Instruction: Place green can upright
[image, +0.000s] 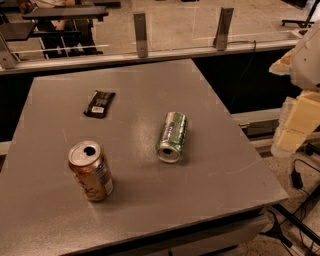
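Here, the green can (171, 136) lies on its side near the middle of the grey bench (215, 195), a little right of centre. Its long axis runs from the far side toward the near side, slightly slanted, and its silver top with the dark opening faces the near edge. It touches nothing else on the bench.

To its left, and nearer the front edge, stands an orange-brown can (90, 171). It is upright with its opened silver top showing, and the two cans are well apart. Farther back on the left a black wrapped packet (99, 103) lies flat with a pale label on it, apart from both cans.

The gripper (296, 122) shows as pale cream and white shapes at the right edge of the view. It is out past the bench's right side and well apart from the green can. Whether it is wide or narrow I cannot tell.

Behind the bench runs a pale rail (150, 56) with two upright metal posts (140, 30) carrying a clear panel. Dark cables (300, 175) lie on the speckled floor below the gripper, to the right of the bench.
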